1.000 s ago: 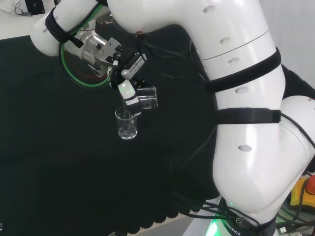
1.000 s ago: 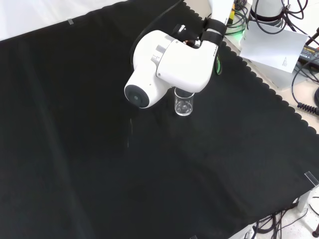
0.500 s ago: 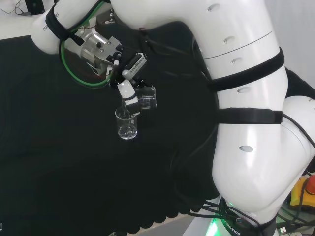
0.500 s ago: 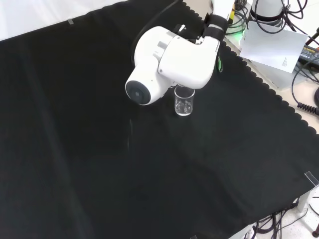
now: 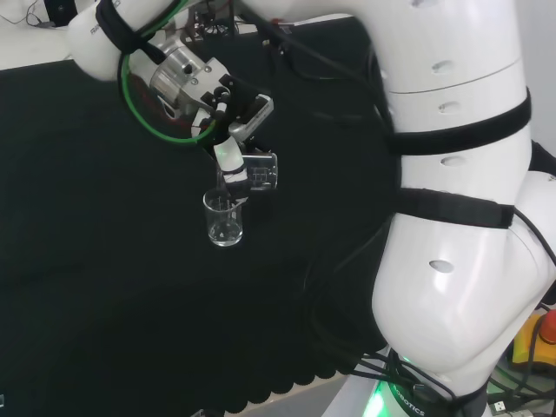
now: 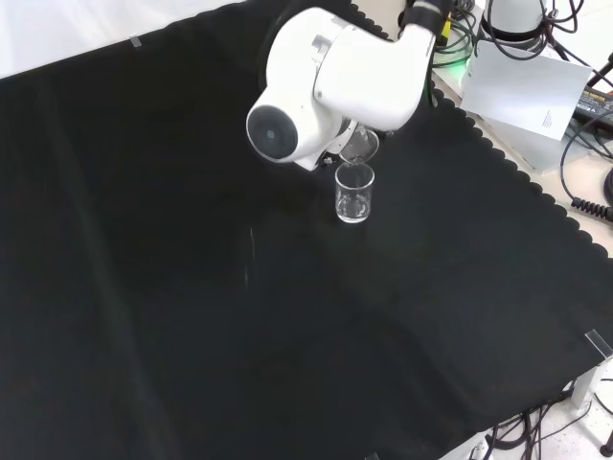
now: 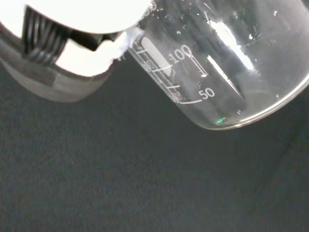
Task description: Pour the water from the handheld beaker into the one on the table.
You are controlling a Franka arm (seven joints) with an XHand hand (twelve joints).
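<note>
In the head view my hand [image 5: 228, 155] is shut on a clear glass beaker [image 5: 260, 171], tipped on its side just above and to the right of a second clear beaker [image 5: 224, 219] that stands upright on the black cloth. The front view has the standing beaker [image 6: 353, 193] below the arm's big white link [image 6: 330, 72], with the tilted beaker's rim [image 6: 358, 146] peeking out just above it. Close up in the wrist view, the held beaker [image 7: 222, 63] lies tilted with its marked side toward the camera, beside a white part of my hand [image 7: 82, 24]. I cannot make out water in either one.
Black cloth [image 6: 192, 316] covers the bench around the beakers. The cloth's scalloped edge [image 6: 517, 168], white paper [image 6: 533, 86] and cables lie at the right of the front view. The arm's white links [image 5: 452, 191] take up the right of the head view.
The arm's wrist has risen and turned, so its big link has moved up and away from the standing beaker in the front view. The held beaker stays tipped over the standing one.
</note>
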